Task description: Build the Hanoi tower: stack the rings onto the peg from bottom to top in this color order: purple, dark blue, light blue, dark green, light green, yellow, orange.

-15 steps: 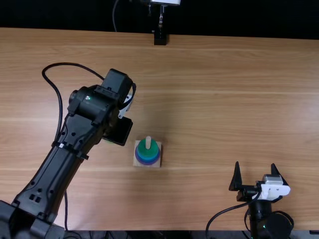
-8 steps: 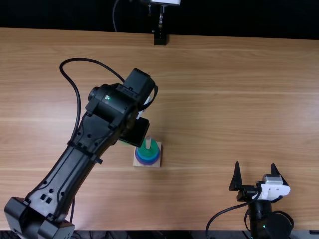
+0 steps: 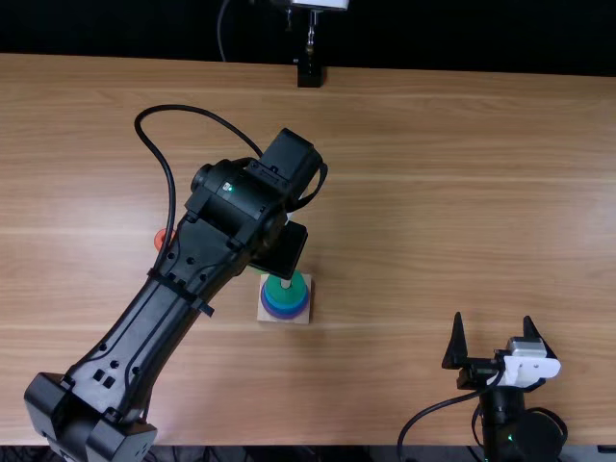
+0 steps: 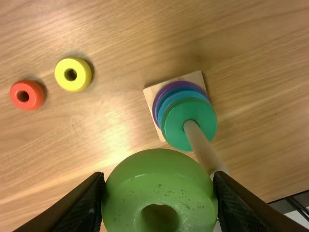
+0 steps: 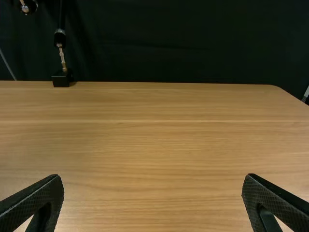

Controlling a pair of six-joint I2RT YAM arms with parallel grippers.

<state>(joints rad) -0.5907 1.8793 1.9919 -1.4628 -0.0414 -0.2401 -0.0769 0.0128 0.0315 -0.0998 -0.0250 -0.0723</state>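
Note:
My left gripper (image 3: 281, 252) hangs just behind the peg in the top view, its fingertips hidden under the wrist. In the left wrist view the left gripper (image 4: 160, 193) is shut on the light green ring (image 4: 159, 176), close to the peg (image 4: 199, 140). The dark green ring (image 4: 178, 121) tops the stack, over light blue and dark blue rings and the purple ring (image 4: 161, 96) on the square base (image 4: 151, 92). The yellow ring (image 4: 61, 75) and orange ring (image 4: 32, 102) lie flat on the table. My right gripper (image 3: 494, 332) stands open at the front right; likewise the right gripper (image 5: 152, 193) in its wrist view.
The table (image 3: 414, 192) extends to the right of the peg base. A black stand (image 3: 309, 73) is at the table's far edge. The left forearm (image 3: 164, 298) crosses the table's left part, with its cable looping behind.
My left arm has moved to the right, toward the peg, uncovering part of the orange ring in the top view. The right arm and the stack stayed where they were.

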